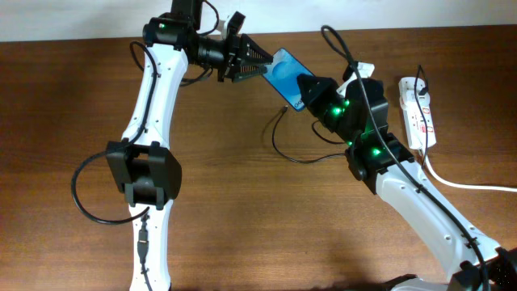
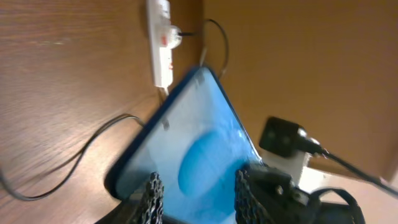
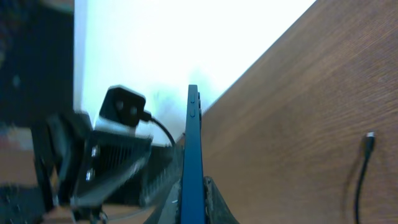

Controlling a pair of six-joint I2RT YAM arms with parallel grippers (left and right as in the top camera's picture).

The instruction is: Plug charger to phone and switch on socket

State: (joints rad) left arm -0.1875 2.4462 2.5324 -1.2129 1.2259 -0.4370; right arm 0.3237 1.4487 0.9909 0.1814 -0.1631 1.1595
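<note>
The phone [image 1: 284, 74] with its bright blue screen is held up off the table between both arms. My right gripper [image 1: 309, 87] is shut on its lower right end; in the right wrist view the phone [image 3: 191, 137] stands edge-on between the jaws [image 3: 199, 196]. My left gripper [image 1: 254, 66] is open, its jaws [image 2: 199, 196] spread in front of the screen [image 2: 186, 143] at the phone's other end. The charger, a thin black cable [image 1: 279, 141], lies on the table below the phone, its free plug [image 3: 370, 135] loose. The white socket [image 1: 418, 111] lies at the right.
The socket also shows in the left wrist view [image 2: 160, 43], with a white plug in it and the thin cable [image 2: 74, 155] looping across the wood. Its thick white cord [image 1: 468, 184] runs off to the right. The table's far edge meets a white wall.
</note>
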